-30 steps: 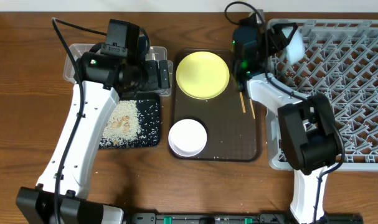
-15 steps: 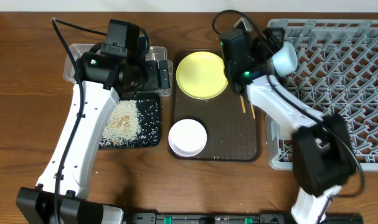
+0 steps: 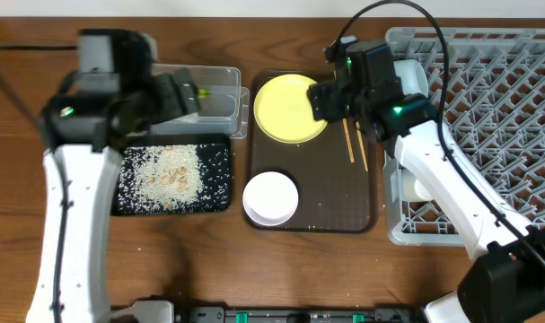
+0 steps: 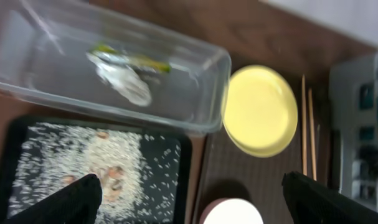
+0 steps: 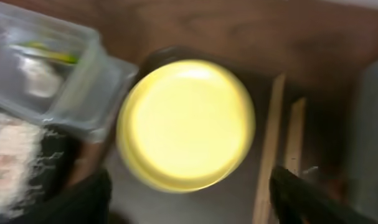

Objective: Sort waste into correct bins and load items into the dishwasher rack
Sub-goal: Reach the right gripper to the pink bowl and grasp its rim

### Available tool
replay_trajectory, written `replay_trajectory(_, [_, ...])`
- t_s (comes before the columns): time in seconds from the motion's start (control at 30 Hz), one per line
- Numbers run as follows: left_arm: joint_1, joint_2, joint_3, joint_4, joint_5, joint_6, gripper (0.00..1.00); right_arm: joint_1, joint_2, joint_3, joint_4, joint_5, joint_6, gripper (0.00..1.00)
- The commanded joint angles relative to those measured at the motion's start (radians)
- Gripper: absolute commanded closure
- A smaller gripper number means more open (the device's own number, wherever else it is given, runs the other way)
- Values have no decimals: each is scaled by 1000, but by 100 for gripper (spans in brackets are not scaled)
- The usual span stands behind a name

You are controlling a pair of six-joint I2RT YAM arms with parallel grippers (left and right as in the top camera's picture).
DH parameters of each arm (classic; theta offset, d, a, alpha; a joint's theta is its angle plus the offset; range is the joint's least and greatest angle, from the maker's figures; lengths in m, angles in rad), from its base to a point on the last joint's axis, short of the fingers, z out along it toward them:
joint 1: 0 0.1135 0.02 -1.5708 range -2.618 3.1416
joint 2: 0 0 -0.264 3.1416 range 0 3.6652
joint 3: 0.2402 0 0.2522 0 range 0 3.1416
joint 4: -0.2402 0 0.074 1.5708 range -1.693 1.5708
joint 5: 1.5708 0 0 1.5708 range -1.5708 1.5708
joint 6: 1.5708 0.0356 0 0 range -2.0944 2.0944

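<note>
Rice grains (image 3: 169, 170) speckle flat black tray (image 3: 216, 205) while left claw (image 4: 192, 200) and right claw (image 5: 190, 202) gape wide.

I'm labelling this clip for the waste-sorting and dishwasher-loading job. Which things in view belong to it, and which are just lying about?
Part of the job:
- clear tub holding wrapper and napkin
- black tray with rice
- yellow plate
- white bowl
- chopsticks
- grey rack

Just lying about:
- brown serving tray
- wooden table

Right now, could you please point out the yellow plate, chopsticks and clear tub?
yellow plate (image 3: 292, 108), overhead view, centre of its face.
chopsticks (image 5: 271, 143), right wrist view, middle of the left stick.
clear tub (image 3: 223, 100), overhead view, bare floor near its right end.
</note>
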Motion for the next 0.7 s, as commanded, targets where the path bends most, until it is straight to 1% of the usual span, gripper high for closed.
replay_trajectory(0.0, [33,-13,24,0,-11,10,5,56,35,0,-28,-128,146,25])
replay_trajectory(0.1, [47,-10,24,-2,-11,9,5,132,78,0,-61,-115,146,24])
replay_trajectory(0.17, [48,-10,24,-4,-11,9,5,186,112,0,-82,-93,171,24])
replay_trajectory(0.23, [48,-10,23,-3,-11,9,5,229,146,0,-113,-68,221,28])
replay_trajectory(0.33, [48,-10,23,-3,-11,9,5,265,195,0,-193,-21,311,37])
replay_trajectory(0.47, [48,-10,23,-3,-11,9,5,273,258,0,-269,-24,350,45])
replay_trajectory(0.5, [48,-10,24,-3,-11,9,5,272,274,0,-286,-26,359,50])
replay_trajectory(0.57, [48,-10,24,-3,-11,9,5,272,291,0,-296,-35,373,54])
replay_trajectory(0.67, [48,-10,23,-3,-11,9,5,267,299,0,-296,-47,373,64])
